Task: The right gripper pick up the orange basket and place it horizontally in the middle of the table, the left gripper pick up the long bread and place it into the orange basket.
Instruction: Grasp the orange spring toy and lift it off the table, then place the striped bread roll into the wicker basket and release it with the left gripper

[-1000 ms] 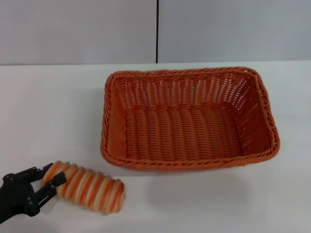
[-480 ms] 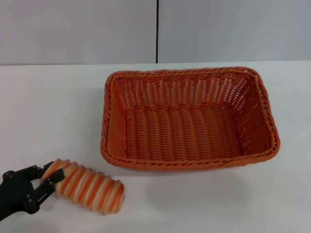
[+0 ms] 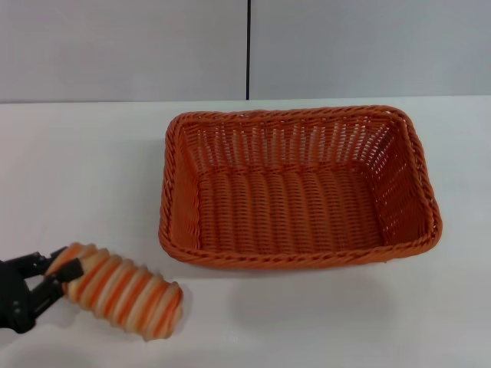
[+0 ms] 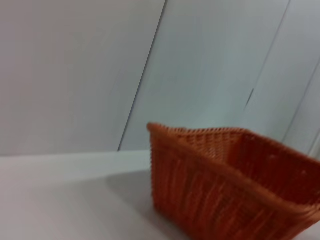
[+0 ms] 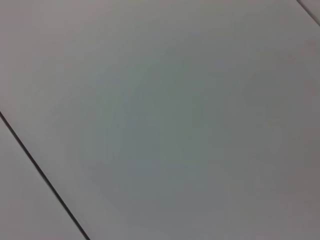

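Note:
The orange basket [image 3: 299, 186] lies lengthwise at the middle of the white table [image 3: 77, 169] with nothing in it. Its near wall also shows in the left wrist view as the orange basket [image 4: 230, 190]. The long bread [image 3: 119, 290], striped orange and cream, is at the front left, well apart from the basket. My left gripper [image 3: 55, 274] is at the head view's lower left edge, shut on the bread's left end. The right gripper is out of view.
A grey wall with a dark vertical seam [image 3: 248, 50] runs behind the table. The right wrist view holds only that grey wall [image 5: 165, 120] and a seam. Bare tabletop lies left of the basket and in front of it.
My left gripper has drawn back to the left with the long bread in it, and the loaf has shifted left and slightly up in the head view. The basket has not moved.

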Motion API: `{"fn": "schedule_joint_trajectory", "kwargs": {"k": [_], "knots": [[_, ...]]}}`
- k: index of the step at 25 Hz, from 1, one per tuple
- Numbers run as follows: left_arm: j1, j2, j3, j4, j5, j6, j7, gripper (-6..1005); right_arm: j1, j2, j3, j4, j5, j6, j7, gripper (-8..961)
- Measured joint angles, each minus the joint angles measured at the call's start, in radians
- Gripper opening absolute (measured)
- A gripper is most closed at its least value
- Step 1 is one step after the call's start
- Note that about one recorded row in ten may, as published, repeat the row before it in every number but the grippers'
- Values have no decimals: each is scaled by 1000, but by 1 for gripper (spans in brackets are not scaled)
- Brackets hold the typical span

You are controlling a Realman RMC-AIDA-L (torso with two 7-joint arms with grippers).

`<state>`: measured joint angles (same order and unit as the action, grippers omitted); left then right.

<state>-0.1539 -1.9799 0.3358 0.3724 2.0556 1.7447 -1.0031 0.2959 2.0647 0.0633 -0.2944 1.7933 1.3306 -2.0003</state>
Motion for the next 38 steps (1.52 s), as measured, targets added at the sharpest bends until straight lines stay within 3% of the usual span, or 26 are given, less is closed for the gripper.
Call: {"fn": "schedule_joint_trajectory", "kwargs": {"k": [1,4,6,7,9,13,14,15,17,18,20,21,22,28,33,38], "knots": [[-5,17,-8,-4,-4,52,-14,231,1,0,0,0,0,-3,0,366],[-11,28,-39,-6,-9,114,-21,225,2,0,0,0,0,-4,0,366],[-31,24,-150,-7,-13,210,-26,220,2,0,0,0,0,-4,0,366],[-31,24,-150,-7,-13,210,-26,218,2,0,0,0,0,-4,0,366],[-69,6,-242,-8,-33,243,-56,215,4,0,-4,0,0,-5,0,366],[-86,-2,-254,-9,-46,245,-68,213,5,0,-8,0,0,-5,1,366],[-139,-35,-259,-10,-72,234,-74,213,5,0,-8,0,0,-5,1,366],[-167,-52,-258,-10,-74,221,-72,212,6,1,-8,0,-1,-5,1,366],[-167,-52,-258,-10,-74,221,-72,211,7,2,-8,4,-2,-5,1,366],[-205,-71,-255,-17,-73,199,-65,211,8,3,-8,9,-3,-5,1,366],[-205,-71,-255,-17,-73,199,-65,210,8,2,-8,19,-4,-5,1,366],[-293,-82,-218,-137,-63,112,6,209,8,2,-8,24,-5,-6,1,366],[-321,-84,-201,-182,-63,69,46,208,8,2,-8,24,-5,-6,1,366],[-357,-87,-201,-274,-78,-19,95,199,4,2,-9,26,-6,-7,0,366],[-341,-85,-208,-280,-84,-15,100,297,4,3,-8,26,-6,-16,0,366],[-329,-84,-221,-280,-88,0,100,502,14,4,-10,28,-6,-19,0,366]]}}
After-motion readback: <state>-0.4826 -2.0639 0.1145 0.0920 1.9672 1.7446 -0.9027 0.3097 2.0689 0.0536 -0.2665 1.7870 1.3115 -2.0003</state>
